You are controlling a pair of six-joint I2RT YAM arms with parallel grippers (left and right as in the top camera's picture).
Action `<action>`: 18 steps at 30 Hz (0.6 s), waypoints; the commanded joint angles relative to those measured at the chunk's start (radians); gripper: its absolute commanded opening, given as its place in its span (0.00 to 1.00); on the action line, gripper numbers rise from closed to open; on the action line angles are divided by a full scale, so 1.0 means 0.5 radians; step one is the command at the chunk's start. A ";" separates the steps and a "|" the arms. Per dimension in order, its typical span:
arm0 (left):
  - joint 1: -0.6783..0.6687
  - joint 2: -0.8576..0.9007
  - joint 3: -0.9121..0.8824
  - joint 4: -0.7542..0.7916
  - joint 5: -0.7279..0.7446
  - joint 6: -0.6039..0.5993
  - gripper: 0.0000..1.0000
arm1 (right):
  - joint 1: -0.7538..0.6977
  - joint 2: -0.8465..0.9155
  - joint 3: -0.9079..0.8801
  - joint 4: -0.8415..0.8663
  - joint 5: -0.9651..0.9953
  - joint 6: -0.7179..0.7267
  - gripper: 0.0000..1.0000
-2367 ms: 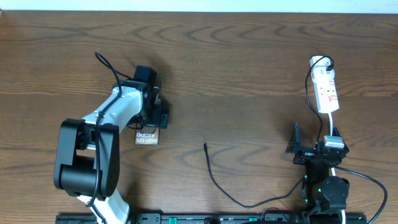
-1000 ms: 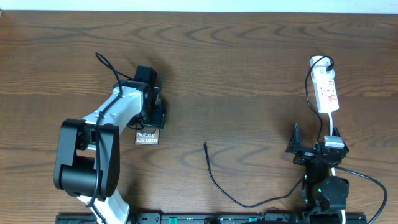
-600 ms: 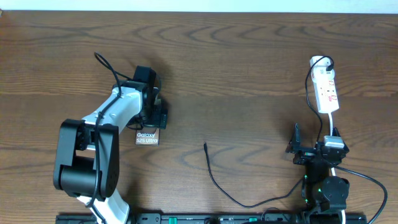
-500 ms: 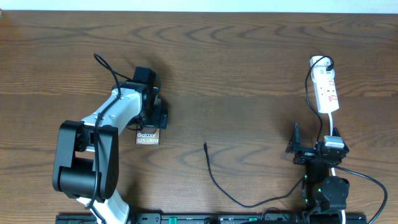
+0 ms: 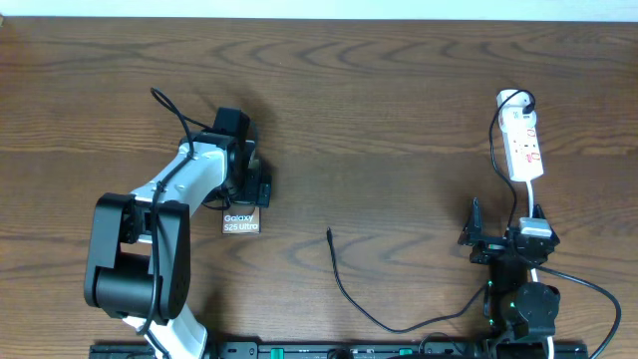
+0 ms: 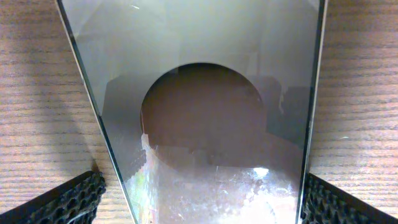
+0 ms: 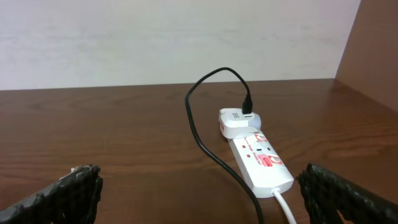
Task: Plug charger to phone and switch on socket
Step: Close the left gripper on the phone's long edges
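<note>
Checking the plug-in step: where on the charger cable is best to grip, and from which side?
Grip the charger just behind its small plug tip, coming straight down from above, fingers across the cable. That end lies flat and nearly straight on the table, clear of the phone, pointing to the far side; farther back it curves.
</note>
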 commanded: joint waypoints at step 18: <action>-0.008 0.053 -0.061 -0.002 0.149 -0.002 0.98 | 0.021 -0.008 -0.002 -0.008 0.014 0.013 0.99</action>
